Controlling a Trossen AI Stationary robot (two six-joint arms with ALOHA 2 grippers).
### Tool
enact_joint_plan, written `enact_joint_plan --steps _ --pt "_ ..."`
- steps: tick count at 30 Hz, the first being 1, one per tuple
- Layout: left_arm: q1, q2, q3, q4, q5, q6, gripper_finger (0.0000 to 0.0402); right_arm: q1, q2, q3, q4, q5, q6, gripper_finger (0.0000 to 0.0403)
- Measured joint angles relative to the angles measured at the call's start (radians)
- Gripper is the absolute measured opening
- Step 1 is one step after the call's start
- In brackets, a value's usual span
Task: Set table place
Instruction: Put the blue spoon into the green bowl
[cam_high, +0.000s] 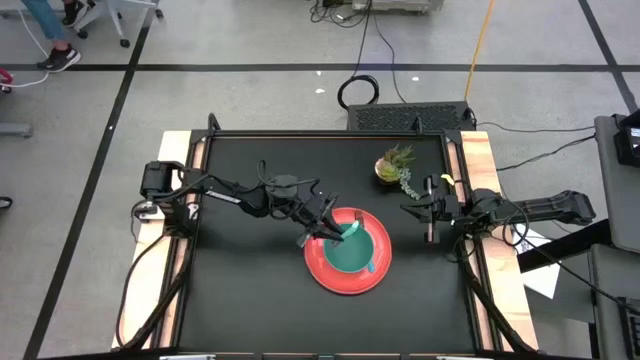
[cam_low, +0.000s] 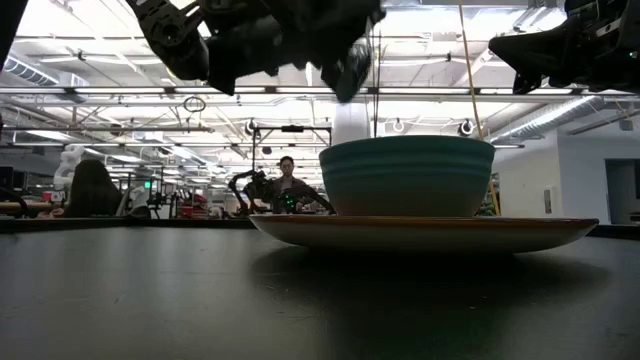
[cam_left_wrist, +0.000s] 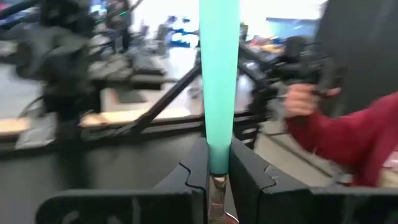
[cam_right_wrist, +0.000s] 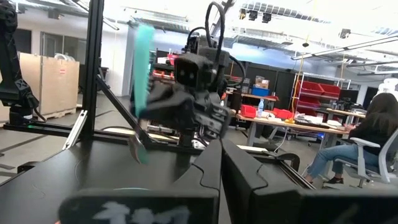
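You have the core of the setting down: the red plate (cam_high: 345, 270) lies on the counter (cam_high: 240, 300) and the teal bowl (cam_high: 350, 248) sits inside it, a little toward the plant side of the plate. The potted plant (cam_high: 395, 165) stands well apart from the plate, near the counter's far right corner, and is no part of the setting.

Your left pincer (cam_high: 325, 228) hangs just above the bowl's left rim, clamped narrow on a teal-handled utensil (cam_left_wrist: 219, 87). The handle stands upright between its fingers (cam_left_wrist: 186, 180) and the metal neck runs down out of sight, so you cannot tell whether this is the spoon or the fork. From the right wrist view the same piece (cam_right_wrist: 142, 93) hangs tilted beside the left arm, clear of the counter.

Your right pincer (cam_high: 412, 210) waits fully closed and empty near the counter's right edge, to the right of both plate and plant.

By my reading you are roughly halfway: plate and bowl placed, one utensil in the air and not yet laid beside the plate, and a second teal piece seems to lie at the bowl's right side.
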Motion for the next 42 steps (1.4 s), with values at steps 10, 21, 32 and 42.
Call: enact_joint_plan --steps 10,21,32,42 --pt "-0.022 0.0 0.007 -0.037 -0.129 0.037 0.0038 0.0 0.0 0.0 0.021 0.0 0.018 0.0" --pt "-0.047 0.044 0.134 -0.133 -0.071 0.074 0.0038 0.0 0.0 0.0 0.03 0.0 0.019 0.0" --pt "-0.038 0.246 0.361 -0.279 -0.036 0.088 0.0038 0.0 0.007 0.0 0.036 0.0 0.021 0.0" --pt "-0.038 0.315 0.391 -0.324 -0.126 0.104 0.0038 0.0 0.008 0.0 0.037 -0.003 0.02 0.0"
